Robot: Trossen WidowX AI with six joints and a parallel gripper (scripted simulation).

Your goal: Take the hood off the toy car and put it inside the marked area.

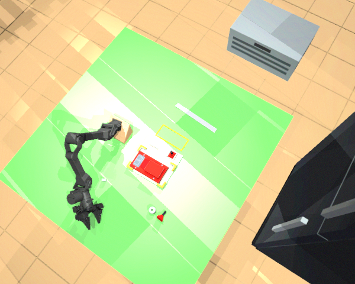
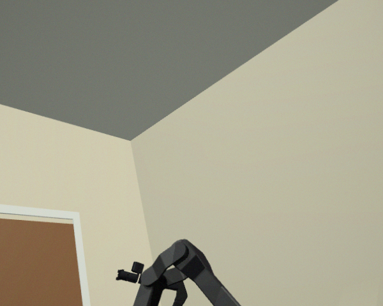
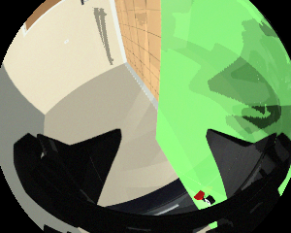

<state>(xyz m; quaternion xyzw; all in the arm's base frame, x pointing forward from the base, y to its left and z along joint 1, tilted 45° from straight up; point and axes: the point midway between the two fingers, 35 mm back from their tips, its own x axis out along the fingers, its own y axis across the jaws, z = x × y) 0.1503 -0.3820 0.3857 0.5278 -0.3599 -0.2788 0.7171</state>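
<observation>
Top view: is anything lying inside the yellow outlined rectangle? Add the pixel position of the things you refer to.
No, the yellow rectangle (image 1: 185, 144) frames only bare green surface beside the white board (image 1: 179, 156).

Dark jointed robot arm (image 2: 198, 266) at the bottom centre, bent into a peak and cut off by the lower edge — behind it, two cream walls (image 2: 267, 164) (image 2: 66, 158) meeting under a grey ceiling (image 2: 119, 59) — with a brown panel (image 2: 34, 260) in a white frame (image 2: 78, 243) at lower left.
</observation>
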